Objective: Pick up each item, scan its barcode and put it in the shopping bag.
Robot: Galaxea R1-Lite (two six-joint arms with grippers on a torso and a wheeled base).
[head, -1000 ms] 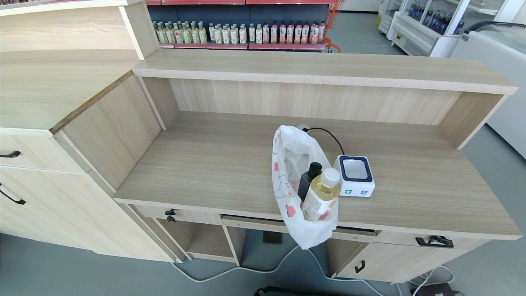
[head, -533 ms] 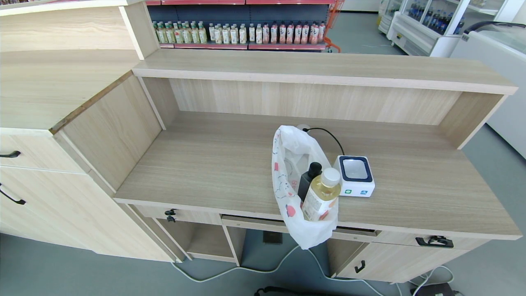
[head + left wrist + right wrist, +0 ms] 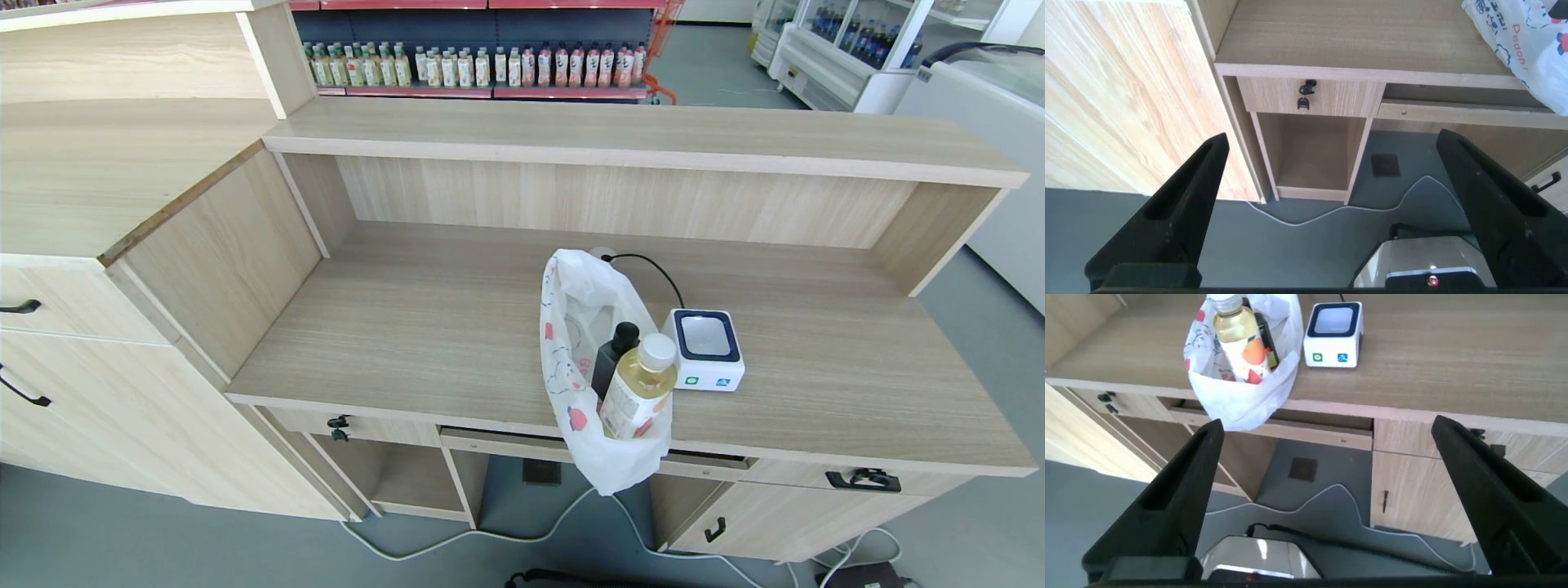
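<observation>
A white shopping bag (image 3: 581,384) with red prints stands at the counter's front edge, its bottom sagging over it. Inside it stand a bottle of yellow liquid (image 3: 640,387) with a white cap and a black bottle (image 3: 614,353). The white scanner (image 3: 704,348) with a dark-framed window sits right beside the bag. My left gripper (image 3: 1343,212) is open, held higher than the counter top, in front of the counter, left of the bag (image 3: 1527,37). My right gripper (image 3: 1331,498) is open too, higher than the counter edge, facing the bag (image 3: 1241,359) and scanner (image 3: 1333,335).
The scanner's black cable (image 3: 653,273) runs to the back of the wooden counter (image 3: 441,327). A raised shelf (image 3: 637,135) borders the far side and a tall cabinet (image 3: 122,204) the left. Drawers and an open cubby (image 3: 1310,155) lie under the counter; cables trail on the floor (image 3: 490,535).
</observation>
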